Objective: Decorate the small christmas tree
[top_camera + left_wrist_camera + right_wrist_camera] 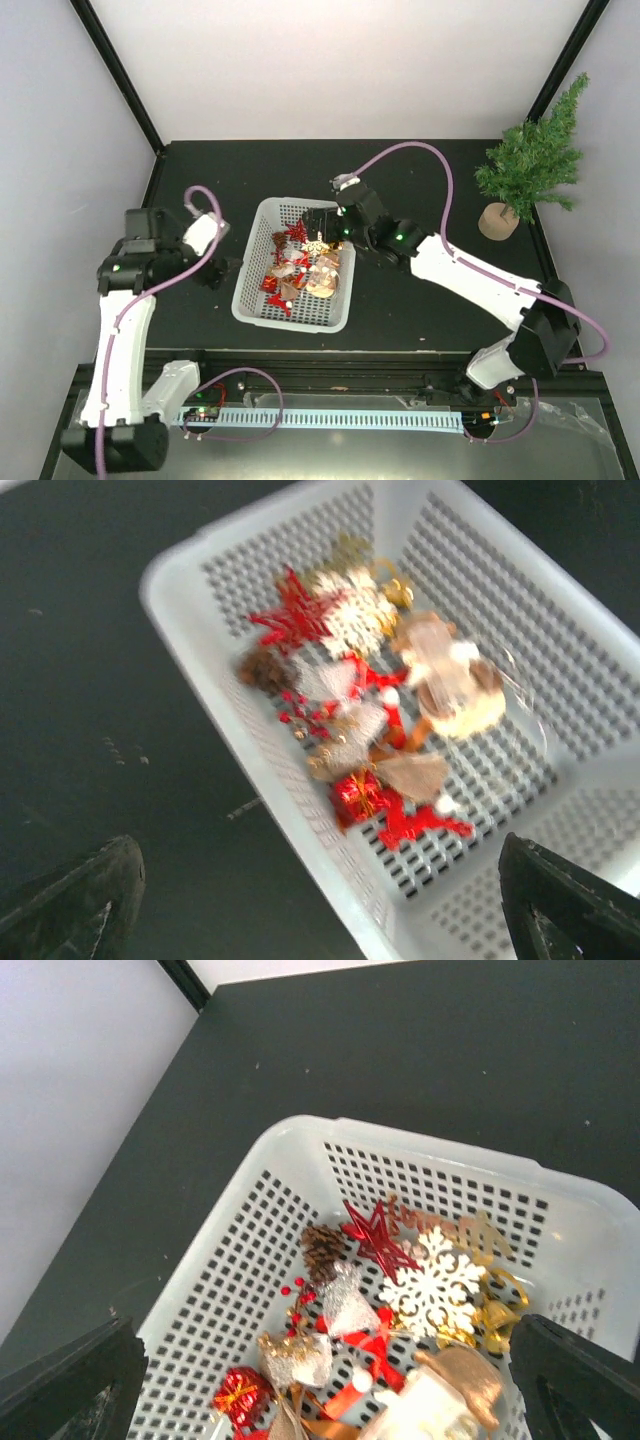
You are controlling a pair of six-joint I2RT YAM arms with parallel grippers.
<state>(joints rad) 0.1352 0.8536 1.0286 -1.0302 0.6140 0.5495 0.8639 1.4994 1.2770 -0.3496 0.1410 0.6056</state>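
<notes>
The small christmas tree (535,150) stands upright on its tan base at the far right of the table, with no ornaments showing on it. A white mesh basket (250,275) in the middle holds several ornaments. Among them are a white snowflake (437,1285), a red star (378,1238), a pine cone (322,1248) and a red gift box (358,792). My right gripper (325,1390) hangs open above the basket's far end, holding nothing. At the basket's left rim (230,710) my left gripper (320,920) is open and empty, one finger (80,900) outside the rim.
Black frame posts rise at the table's back left (115,75) and back right (565,65) corners, the right one close to the tree. Purple cables loop over both arms. Dark tabletop (430,190) lies between the basket and the tree.
</notes>
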